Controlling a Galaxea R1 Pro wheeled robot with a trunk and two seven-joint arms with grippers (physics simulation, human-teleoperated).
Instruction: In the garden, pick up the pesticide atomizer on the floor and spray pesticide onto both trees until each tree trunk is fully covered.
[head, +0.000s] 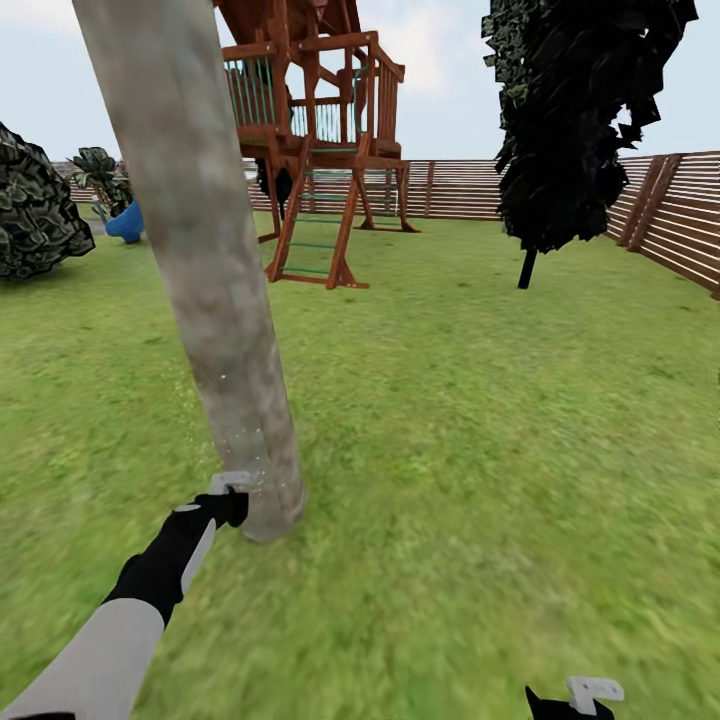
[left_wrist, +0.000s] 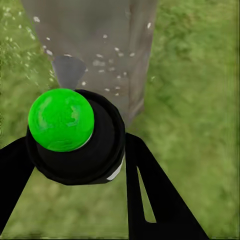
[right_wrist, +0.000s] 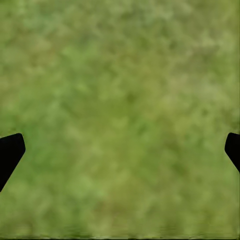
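Note:
A thick, pale mottled tree trunk leans up from the lawn just ahead of me. My left gripper is held right at the trunk's base, shut on the pesticide atomizer, a dark round body with a bright green dome on top. In the left wrist view the black fingers flank the atomizer, which faces the trunk. Tiny white specks of pesticide dot the bark and the air beside it. My right gripper hangs low over bare grass, open and holding nothing.
A wooden play tower with a ladder stands behind the trunk. A dark-leaved tree rises at the back right near the slatted fence. A round bush and a blue object sit at far left. Lawn spreads to the right.

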